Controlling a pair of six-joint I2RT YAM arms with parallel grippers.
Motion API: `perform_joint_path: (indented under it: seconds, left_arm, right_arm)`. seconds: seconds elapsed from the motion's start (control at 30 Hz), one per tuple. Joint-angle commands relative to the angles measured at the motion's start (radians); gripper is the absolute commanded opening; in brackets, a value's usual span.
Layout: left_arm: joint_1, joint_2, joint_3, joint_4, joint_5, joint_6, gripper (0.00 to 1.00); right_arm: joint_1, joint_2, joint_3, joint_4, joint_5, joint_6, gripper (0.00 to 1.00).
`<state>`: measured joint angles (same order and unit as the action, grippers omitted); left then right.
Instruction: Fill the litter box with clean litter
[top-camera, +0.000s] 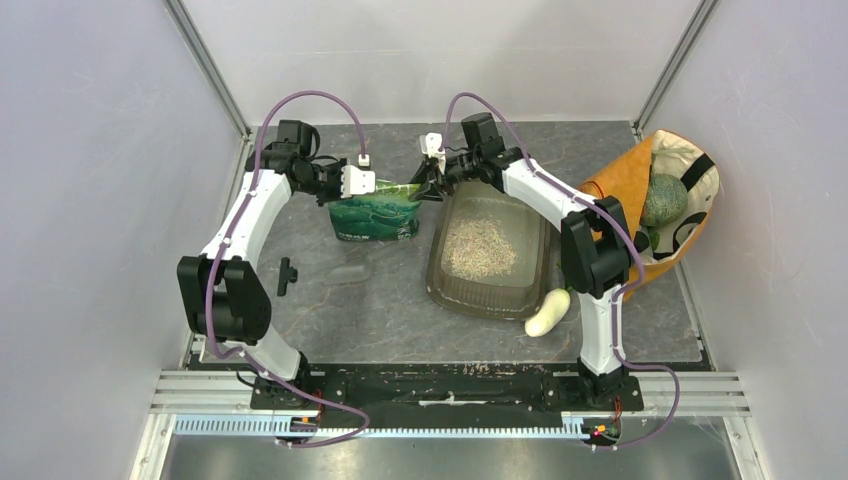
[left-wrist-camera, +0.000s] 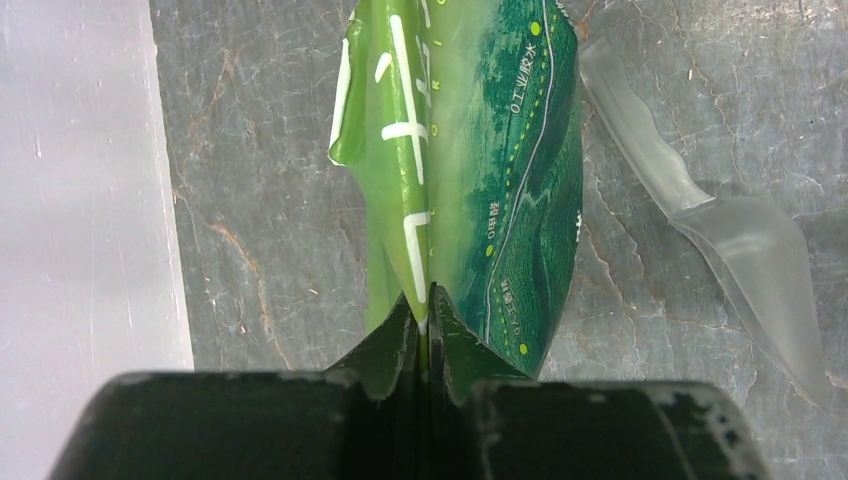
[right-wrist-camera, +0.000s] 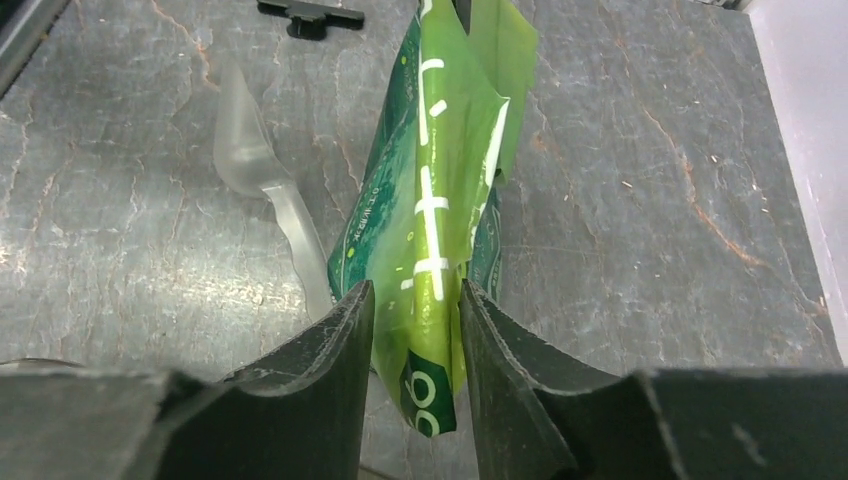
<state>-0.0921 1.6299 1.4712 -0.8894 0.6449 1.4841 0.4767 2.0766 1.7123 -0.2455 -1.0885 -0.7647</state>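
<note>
Pouch (top-camera: 375, 218), left of litter box (top-camera: 490, 297) holding clean litter (top-camera: 478, 245), was gripped by left fingers (left-wrist-camera: 385, 350), with right fingers (right-wrist-camera: 320, 400) still closing on it.

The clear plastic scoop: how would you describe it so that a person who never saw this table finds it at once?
On the grey table, find the green pouch left of the litter box. The scoop lies flat on the near side of the pouch. It is almost see-through, unlike the black T-shaped piece to its left.
</note>
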Motion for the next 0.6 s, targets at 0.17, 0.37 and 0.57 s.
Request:
perform_joint_path:
  seconds: [0.17, 0.37, 0.57]
  left_arm:
    - [0.011, -0.012, 0.051, -0.021, 0.045, 0.023, 0.27]
    - [-0.058, 0.008, 0.121, 0.041, 0.17, -0.19, 0.58]
    - [-0.111, 0.08, 0.111, 0.082, 0.205, -0.26, 0.49]
  right_arm:
    - [-0.011, -0.006, 0.071, -0.1, 0.04, -0.063, 0.01]
    - [-0.007, 0.003, 0.08, -0.023, 0.037, 0.042, 0.0]
    - [-0.008, 0.004, 0.072, 0.012, 0.03, 0.076, 0.0]
